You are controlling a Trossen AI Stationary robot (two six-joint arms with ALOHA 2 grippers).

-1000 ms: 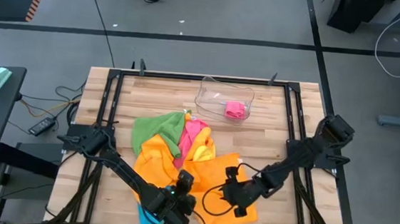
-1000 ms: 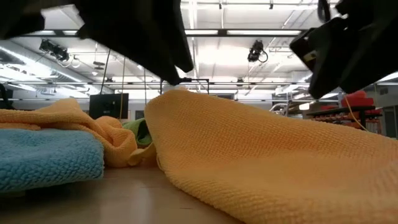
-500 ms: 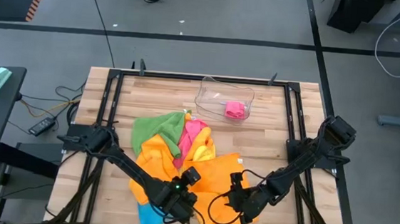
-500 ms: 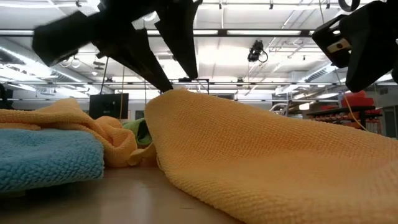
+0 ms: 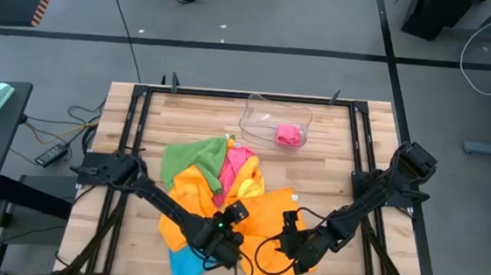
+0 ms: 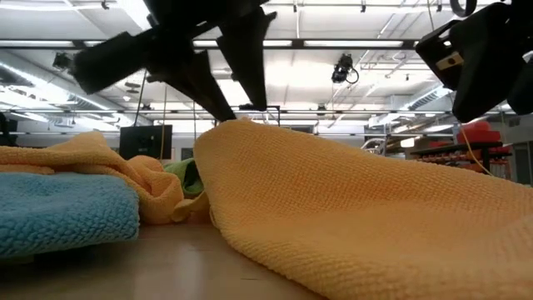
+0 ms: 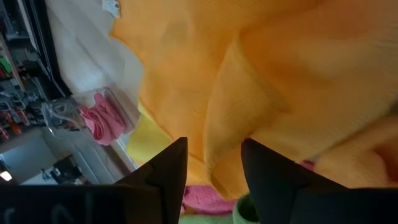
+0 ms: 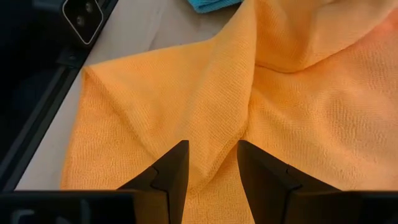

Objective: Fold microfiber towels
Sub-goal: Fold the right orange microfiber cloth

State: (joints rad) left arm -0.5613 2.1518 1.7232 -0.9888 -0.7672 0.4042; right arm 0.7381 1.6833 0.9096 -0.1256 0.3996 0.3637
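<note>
An orange towel (image 5: 262, 207) lies spread and rumpled on the table's near half, with a raised fold (image 6: 237, 125) in it. My left gripper (image 5: 236, 214) is open at that fold's crest, and the fold (image 7: 227, 112) runs between its fingers. My right gripper (image 5: 285, 246) is open above the same towel's near right part. A crease (image 8: 233, 106) runs under its gap, and the towel's corner (image 8: 87, 71) lies flat on the wood. Green (image 5: 189, 159), pink (image 5: 237, 159) and yellow (image 5: 250, 189) towels lie heaped behind. A blue towel (image 5: 181, 266) rests at the near edge. My left gripper comes at the orange towel's raised fold slanting down from the near side, one finger on each side of the crest. In the low view one fingertip (image 6: 228, 117) reaches the crest; whether it touches the cloth, I cannot tell.
A clear plastic tray (image 5: 256, 112) stands at the far middle with a folded pink towel (image 5: 290, 135) inside. Black rails (image 5: 136, 138) run along the table's left and right sides. Bare wood shows at the far left and far right.
My left gripper has moved a little toward the table's far right, onto the crest of the orange towel's raised fold, and has rolled about its own pointing line. The fold and the other towels have stayed as they were.
</note>
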